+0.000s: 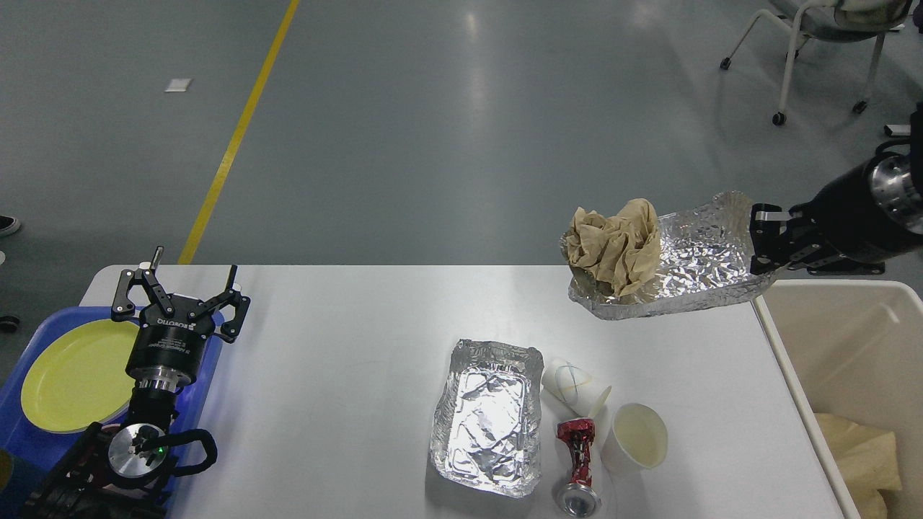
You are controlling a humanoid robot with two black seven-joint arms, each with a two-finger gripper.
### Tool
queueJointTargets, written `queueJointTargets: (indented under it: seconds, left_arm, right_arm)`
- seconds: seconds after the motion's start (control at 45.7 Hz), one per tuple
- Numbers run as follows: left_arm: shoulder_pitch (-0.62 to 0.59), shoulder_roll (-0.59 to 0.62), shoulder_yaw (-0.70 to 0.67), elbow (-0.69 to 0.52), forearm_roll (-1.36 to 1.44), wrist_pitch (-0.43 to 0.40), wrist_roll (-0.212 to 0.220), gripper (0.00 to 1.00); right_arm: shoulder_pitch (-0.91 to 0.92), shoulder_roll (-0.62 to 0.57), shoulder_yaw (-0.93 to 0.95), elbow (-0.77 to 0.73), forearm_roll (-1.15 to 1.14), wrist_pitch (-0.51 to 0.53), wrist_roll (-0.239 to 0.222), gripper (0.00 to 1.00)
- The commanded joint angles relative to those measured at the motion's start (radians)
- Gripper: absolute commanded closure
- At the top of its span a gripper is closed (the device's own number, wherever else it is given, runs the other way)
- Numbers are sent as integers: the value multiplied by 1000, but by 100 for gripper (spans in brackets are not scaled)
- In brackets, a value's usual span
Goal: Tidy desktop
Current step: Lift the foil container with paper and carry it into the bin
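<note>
The white desktop fills the lower view. My right gripper is shut on the right rim of a crumpled foil tray, held tilted above the desktop's far right corner. A wad of brown paper lies in the tray's lower left end. My left gripper stands open over the desktop's left side with nothing between its fingers. On the desktop lie a second foil tray, a tipped paper cup, an upright paper cup and a crushed red can.
A cream-coloured bin stands just off the desktop's right edge, with pale paper in its bottom. A blue tray holding a yellow plate sits at the left edge. A chair stands on the floor beyond.
</note>
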Motion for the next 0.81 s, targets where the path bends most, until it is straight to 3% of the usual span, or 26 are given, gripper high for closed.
queueJointTargets:
  seconds: [0.0,0.131,0.284,0.416,0.547,0.678,0.788]
  left_arm:
    - [0,0,0,0,0,0,-1,4]
    - [0,-1,0,0,0,-1,-1,4]
    - [0,0,0,0,0,0,-1,4]
    - [0,0,0,0,0,-1,-1,4]
    - [0,-1,0,0,0,-1,-1,4]
    - [0,0,0,0,0,0,-1,4]
    - [0,0,0,0,0,-1,-1,4]
  right_arm:
    - [-21,-45,-94,-45,59,-44,3,100]
    - [-102,-148,-157,-138,74,-92,3,100]
    - [-255,-321,-159,-331,65,-92,1,100]
    - [-421,-399,-119,-496,69,-100,1,100]
    - [-662,-474,30,-618,74,-156,1,100]
    - [-941,-479,245,-704,74,-274,1,100]
    - [-1169,-468,436,-802,74,-313,-5,100]
